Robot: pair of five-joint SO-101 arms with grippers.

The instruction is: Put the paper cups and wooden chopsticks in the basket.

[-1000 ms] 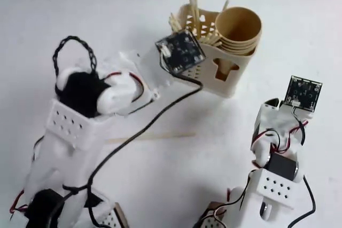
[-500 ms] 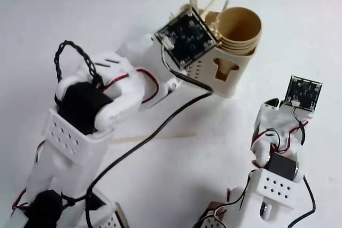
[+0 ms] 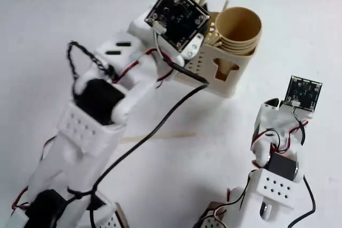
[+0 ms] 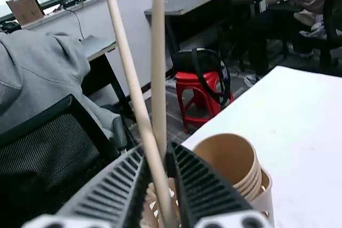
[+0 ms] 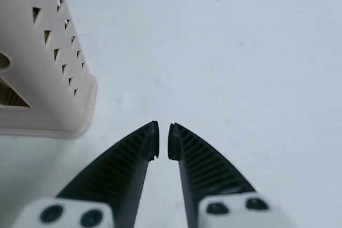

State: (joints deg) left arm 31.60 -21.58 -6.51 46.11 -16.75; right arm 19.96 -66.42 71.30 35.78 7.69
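Chopsticks (image 4: 134, 84), round, in ribbed end effector (image 4: 158, 156)

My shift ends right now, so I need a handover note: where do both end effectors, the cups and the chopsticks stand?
Left end effector: shut on two chopsticks, held upright over the basket.
Right end effector: slightly open, empty, low over the table beside the basket.
Done: paper cups sit stacked in the basket.
Left: lower and release the held pair into the basket, then fetch the single chopstick lying on the table in front of it.
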